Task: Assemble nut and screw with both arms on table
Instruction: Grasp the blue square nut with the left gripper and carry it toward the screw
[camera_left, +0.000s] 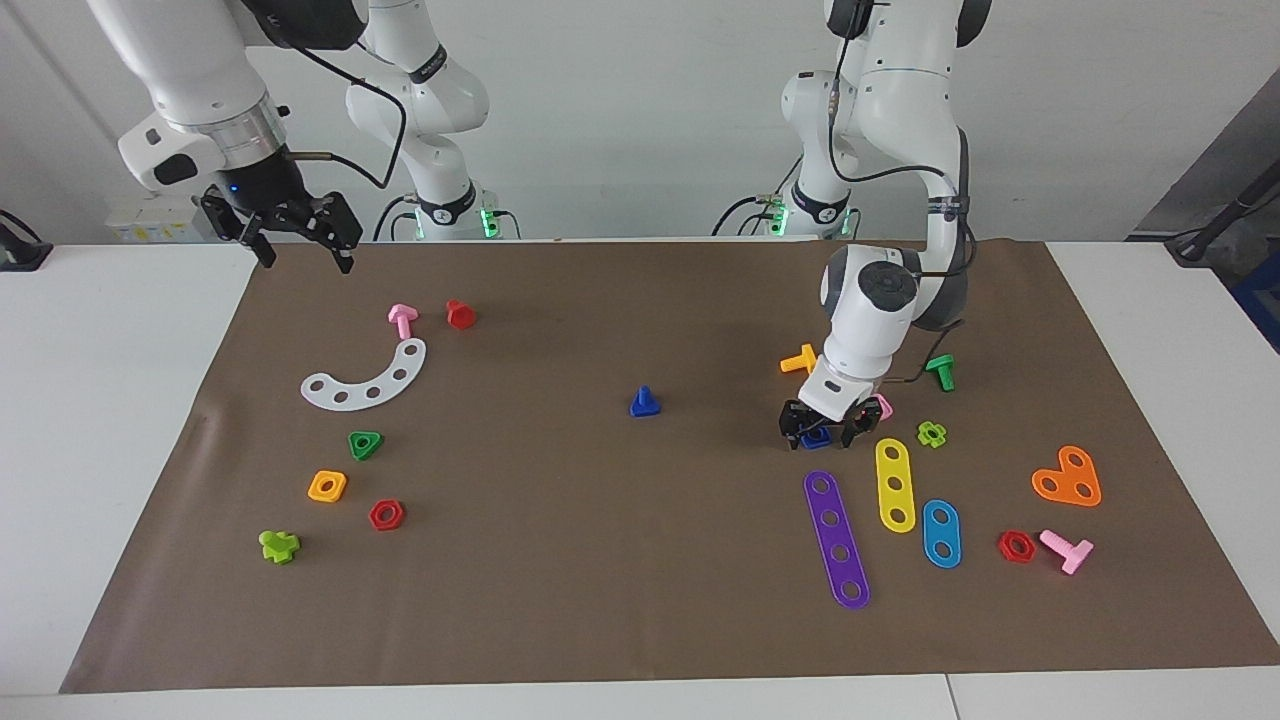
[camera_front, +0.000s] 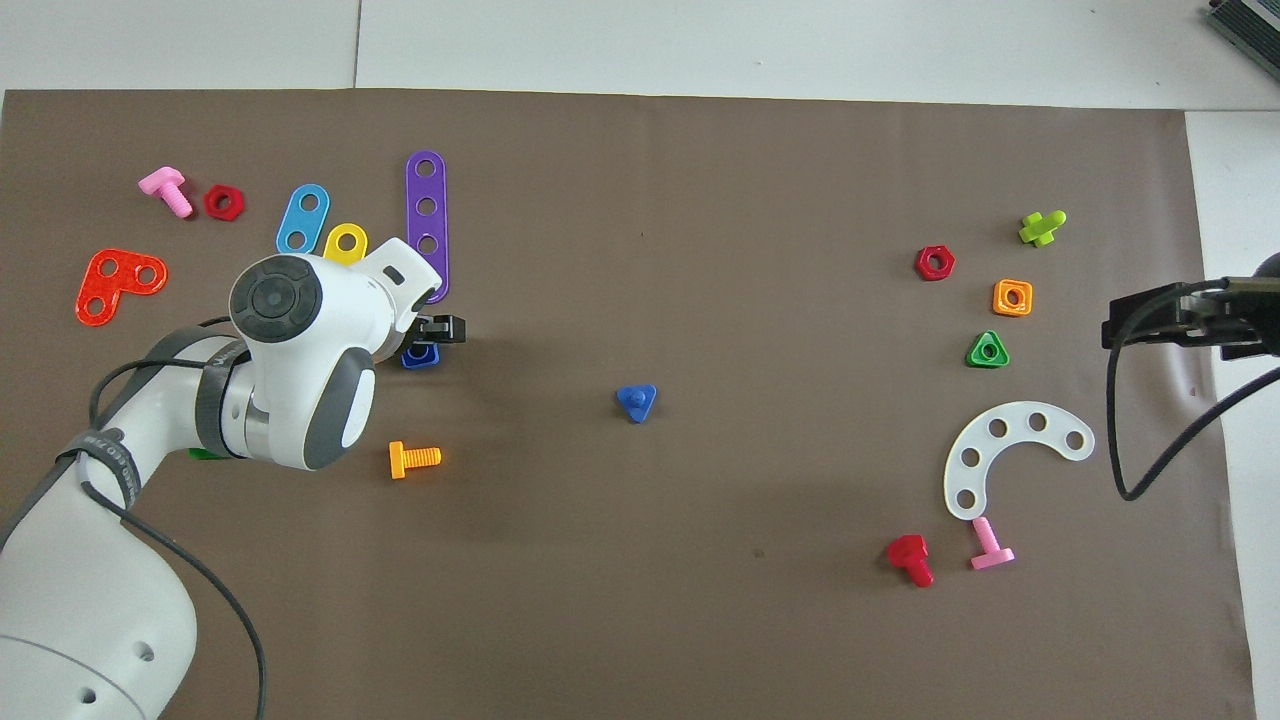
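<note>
Nearest the facing camera, found a purple strip (camera_left: 837, 539) flat on the brown paper of the table (camera_left: 600, 600), toward the left arm's end. Noted a blue strip (camera_left: 941, 533) and a yellow strip (camera_left: 895, 484) just beside it, the yellow one nearer to the robots.

Next toward the robots, located the left gripper (camera_left: 818, 428) down at the paper, just beside the nearer ends of the purple and yellow strips. Recorded its jaws as parted wider than the nut (camera_left: 815, 438), one finger on either side, with nothing gripped. Confirmed the nut lying flat on the paper between the fingers (camera_left: 792, 424); could not tell whether either finger touched it.

Found the screw (camera_left: 645, 402) near the middle of the paper, head down and shaft up, well apart from the nut and from both grippers.

Noted an orange screw (camera_left: 799, 360) on its side, nearer to the robots than the nut.

Last, located the right gripper (camera_left: 303, 256) waiting raised over the paper's edge at the right arm's end, jaws spread wide and empty. Recorded a pink screw (camera_left: 402, 320) and a red screw (camera_left: 460, 314) on the paper near it.
</note>
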